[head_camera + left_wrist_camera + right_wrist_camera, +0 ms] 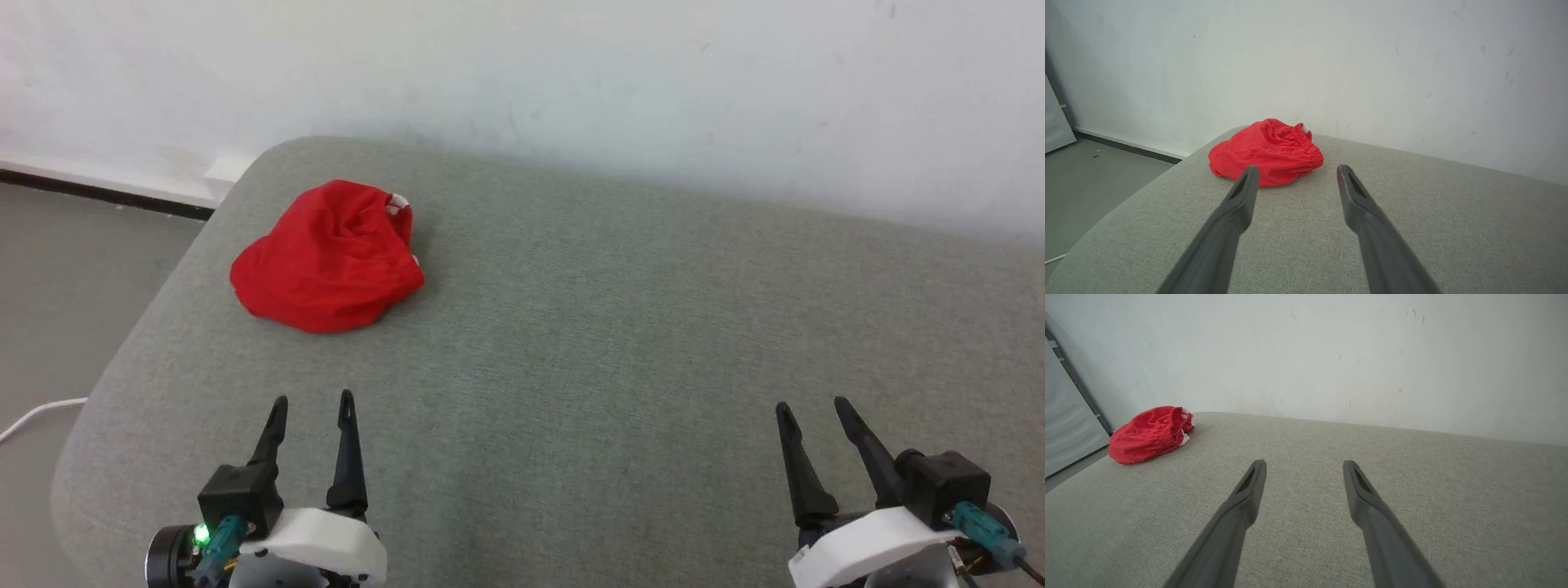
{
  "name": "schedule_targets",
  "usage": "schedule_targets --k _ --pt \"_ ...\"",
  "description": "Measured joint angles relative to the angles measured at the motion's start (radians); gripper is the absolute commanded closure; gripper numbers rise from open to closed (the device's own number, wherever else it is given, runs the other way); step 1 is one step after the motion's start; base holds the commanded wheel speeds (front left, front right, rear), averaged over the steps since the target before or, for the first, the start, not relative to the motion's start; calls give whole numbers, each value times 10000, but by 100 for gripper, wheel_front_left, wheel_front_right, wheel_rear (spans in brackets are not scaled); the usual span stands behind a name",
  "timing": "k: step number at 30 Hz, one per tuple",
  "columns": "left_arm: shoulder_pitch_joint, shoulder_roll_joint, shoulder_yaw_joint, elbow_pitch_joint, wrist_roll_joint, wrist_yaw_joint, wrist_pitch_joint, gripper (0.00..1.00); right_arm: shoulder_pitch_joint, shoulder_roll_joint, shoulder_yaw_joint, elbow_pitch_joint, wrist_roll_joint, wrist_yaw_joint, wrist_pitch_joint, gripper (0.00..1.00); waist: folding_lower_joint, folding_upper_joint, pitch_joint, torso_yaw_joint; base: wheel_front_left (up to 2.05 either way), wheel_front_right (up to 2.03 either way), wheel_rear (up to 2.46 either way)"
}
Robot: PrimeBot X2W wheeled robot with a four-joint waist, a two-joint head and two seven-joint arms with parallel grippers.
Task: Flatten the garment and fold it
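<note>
The crumpled soft-fabric garment (326,261) is plain bright red, with a sliver of white at its far edge. The padded woven-cloth surface (612,343) is muted grey-green with a fine heathered fleck. The plaster wall (571,73) is off-white and faintly scuffed. The left claw (314,398) and right claw (811,403) have black fingers (349,457), white housings and teal connectors. A small light (201,535) glows green on the left one.

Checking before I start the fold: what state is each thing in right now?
garment: crumpled in a heap, not flattened or folded, lying free on the grey cushion.
left gripper: open, empty, short of the garment.
right gripper: open, empty, far from the garment.
</note>
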Motion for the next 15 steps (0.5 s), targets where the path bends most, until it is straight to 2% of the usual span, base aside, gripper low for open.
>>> schedule_targets --k 15 --pt "159 0 -73 92 -232 165 -303 0 173 2 136 217 40 0 -288 0 0 1 -115 654 0 0 0"
